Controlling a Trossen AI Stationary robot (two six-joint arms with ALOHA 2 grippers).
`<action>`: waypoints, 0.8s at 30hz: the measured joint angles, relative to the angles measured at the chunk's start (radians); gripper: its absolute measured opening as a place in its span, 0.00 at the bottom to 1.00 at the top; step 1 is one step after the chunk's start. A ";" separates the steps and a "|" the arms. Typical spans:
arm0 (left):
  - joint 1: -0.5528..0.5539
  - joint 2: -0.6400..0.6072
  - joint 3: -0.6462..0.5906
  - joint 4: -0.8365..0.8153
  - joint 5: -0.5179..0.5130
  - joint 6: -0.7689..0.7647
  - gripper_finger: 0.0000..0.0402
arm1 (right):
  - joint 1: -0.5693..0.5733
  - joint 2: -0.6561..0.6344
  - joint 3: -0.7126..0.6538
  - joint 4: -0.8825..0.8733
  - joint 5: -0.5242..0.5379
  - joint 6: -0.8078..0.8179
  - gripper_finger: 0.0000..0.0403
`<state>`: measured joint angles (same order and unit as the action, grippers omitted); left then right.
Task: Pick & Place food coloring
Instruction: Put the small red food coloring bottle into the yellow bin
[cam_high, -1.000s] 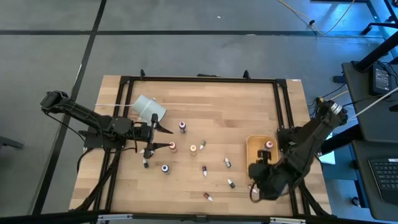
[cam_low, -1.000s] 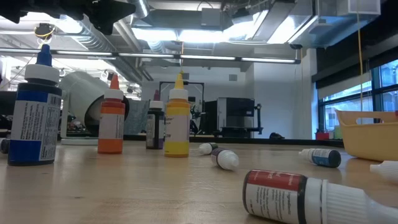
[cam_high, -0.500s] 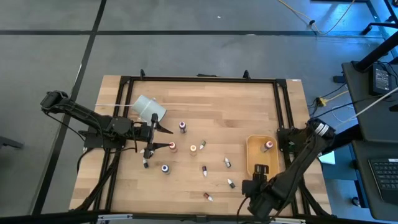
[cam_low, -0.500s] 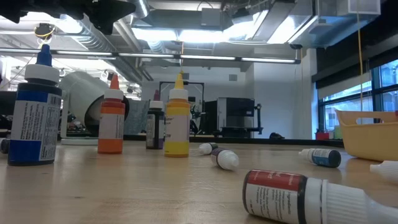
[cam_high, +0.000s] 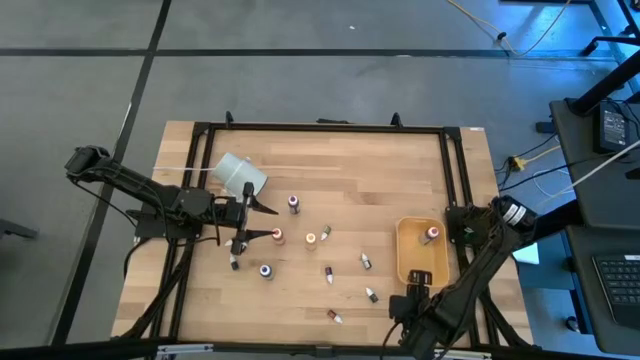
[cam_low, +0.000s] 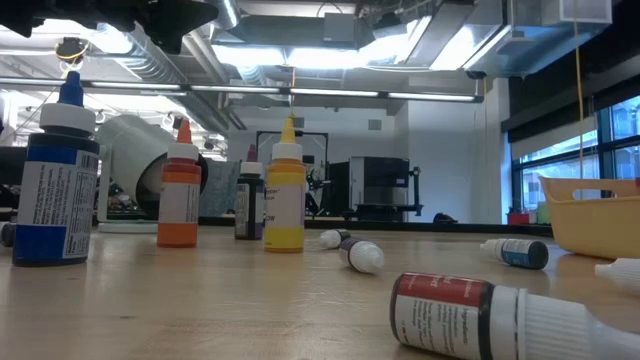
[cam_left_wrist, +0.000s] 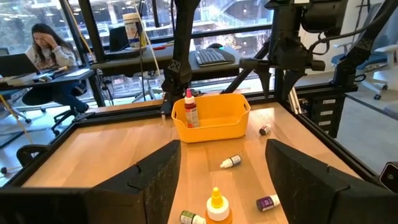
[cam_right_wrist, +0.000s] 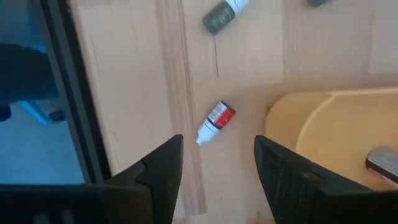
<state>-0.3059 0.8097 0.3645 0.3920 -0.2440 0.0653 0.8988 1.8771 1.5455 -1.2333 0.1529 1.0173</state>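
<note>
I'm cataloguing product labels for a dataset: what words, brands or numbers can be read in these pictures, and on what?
None can be read.
blue bottle: its white label has print, too blurred.
red bottle lying on its side: label print too small.
red-labelled bottle by the yellow tray: no legible text.

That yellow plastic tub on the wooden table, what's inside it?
The yellow plastic tub holds one small bottle with a red label and pale cap, standing near one end. The right arm covers the tub's near end from above, so anything there stays hidden.
</note>
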 joint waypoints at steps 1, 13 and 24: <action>0.000 0.000 0.000 0.000 0.000 0.000 0.58 | -0.001 0.000 0.000 0.011 0.014 0.001 0.49; 0.000 0.000 0.000 -0.008 0.000 0.024 0.57 | 0.010 0.108 0.000 0.059 -0.033 0.085 0.49; 0.000 0.000 0.000 0.002 -0.001 0.154 0.58 | 0.032 0.150 -0.002 -0.011 -0.042 0.299 0.49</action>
<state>-0.3061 0.8097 0.3645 0.3935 -0.2447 0.2192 0.9310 2.0274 1.5432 -1.2441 0.1111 1.3161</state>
